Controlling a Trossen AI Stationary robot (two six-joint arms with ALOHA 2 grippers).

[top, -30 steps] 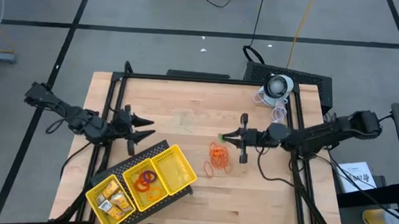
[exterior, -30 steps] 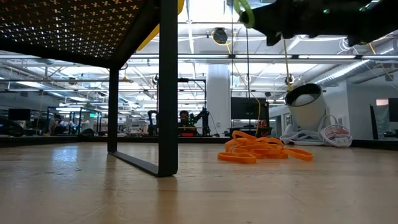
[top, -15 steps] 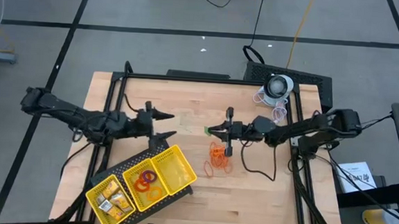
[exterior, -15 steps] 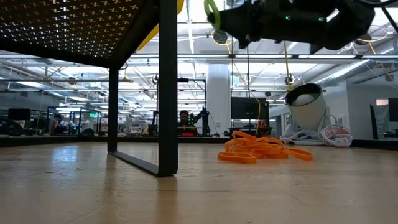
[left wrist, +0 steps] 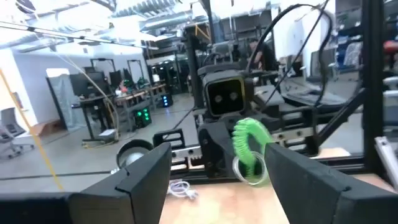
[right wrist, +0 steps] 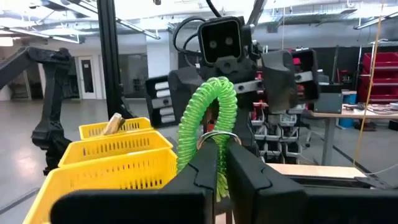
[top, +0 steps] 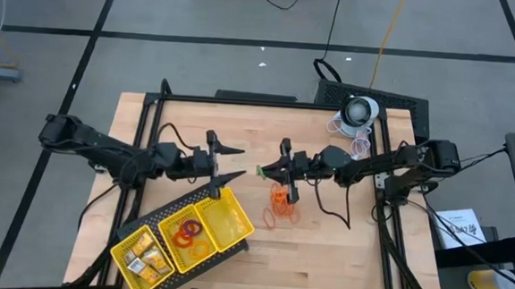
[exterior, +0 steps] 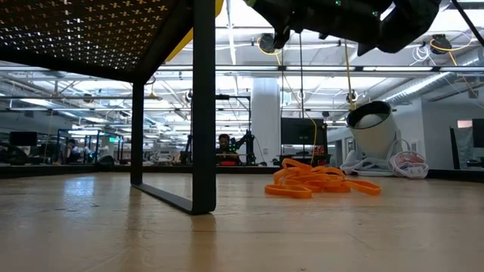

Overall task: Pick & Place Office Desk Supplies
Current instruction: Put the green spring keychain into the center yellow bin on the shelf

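A green coiled ring (right wrist: 210,121) with a small metal key ring on it is up in the air over the middle of the tabletop (top: 250,126), pinched between the pressed-together fingers of the right pincer (top: 264,171), and the high view catches it as a green speck at that pincer's tip. Facing it from the other side, the left pincer (top: 229,162) has its two fingers spread wide, and through its wrist camera the green coil hangs right in the gap between them, though not touched by them. Both pincers sit near each other, tip toward tip, above the wood. Just beside and below the right pincer, a pile of thin orange rubber bands (top: 280,204) lies on the tabletop, seen flat and tangled in the low view. Toward the near left corner sits the yellow three-compartment tray (top: 226,220): small yellow-gold blocky pieces (top: 146,258) in one end compartment, red and orange rings (top: 187,233) in the middle one. At the far right corner of the tabletop, a white dome-shaped device (top: 360,110) rests with loops of cable beside it.
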